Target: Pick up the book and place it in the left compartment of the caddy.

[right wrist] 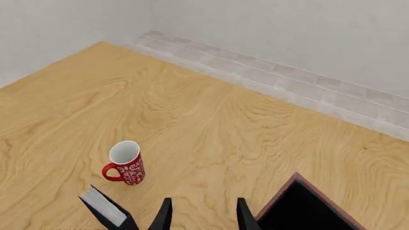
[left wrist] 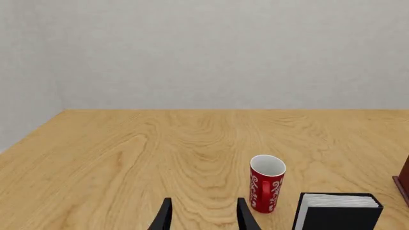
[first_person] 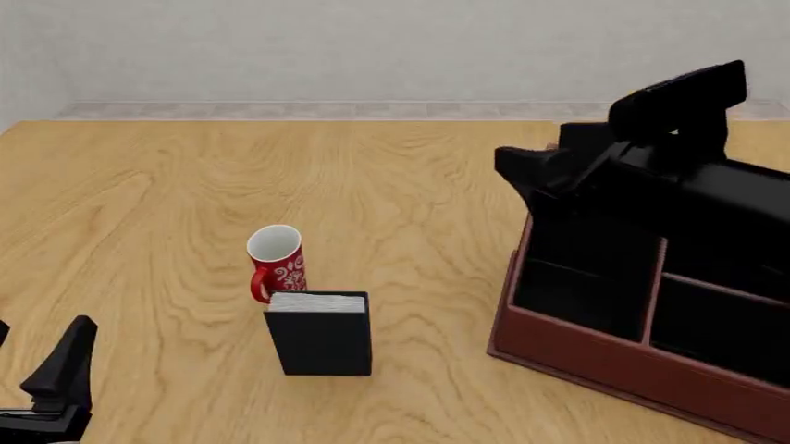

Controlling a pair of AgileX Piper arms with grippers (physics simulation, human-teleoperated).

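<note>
The black book (first_person: 318,333) stands upright on the table with its white page edge up, just in front of the red mug (first_person: 277,263). It also shows in the left wrist view (left wrist: 336,213) and the right wrist view (right wrist: 105,209). The reddish-brown caddy (first_person: 617,356) stands at the right, its left compartment (first_person: 583,296) black inside. My left gripper (first_person: 37,359) is open and empty at the near left, well left of the book; it shows in its own view too (left wrist: 204,218). My right gripper (first_person: 513,171) is open and empty, hovering above the caddy's far left corner (right wrist: 203,218).
The mug also shows in the left wrist view (left wrist: 266,183) and the right wrist view (right wrist: 125,163), close behind the book. The right arm's black links hide the caddy's far part. The wooden table (first_person: 370,185) ends at a pale wall behind.
</note>
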